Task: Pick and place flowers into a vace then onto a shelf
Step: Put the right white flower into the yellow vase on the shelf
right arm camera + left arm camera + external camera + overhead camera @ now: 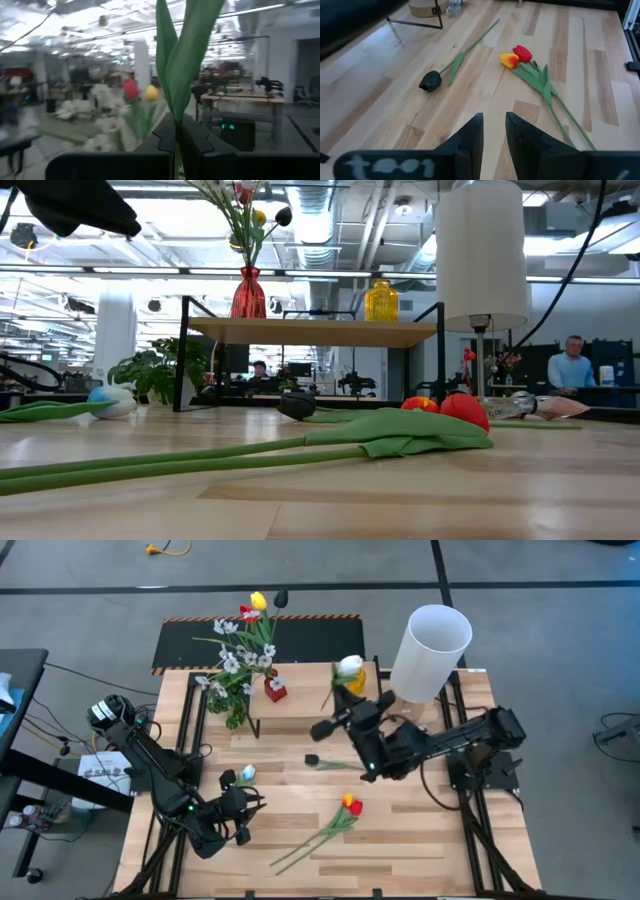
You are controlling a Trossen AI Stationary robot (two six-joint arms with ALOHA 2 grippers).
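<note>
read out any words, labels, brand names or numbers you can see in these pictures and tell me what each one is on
No text can be read in any view.
White marks on the left gripper body, in the left wrist view: too blurred to read.
Print on the white box beside the table's left edge: too small to read.

In the right wrist view the green stem [185,60] runs off the upper edge, so its flower head stays unseen. The bouquet [107,112] beyond is blurred. In the low view the white lamp shade [482,250] is cut off above.
</note>
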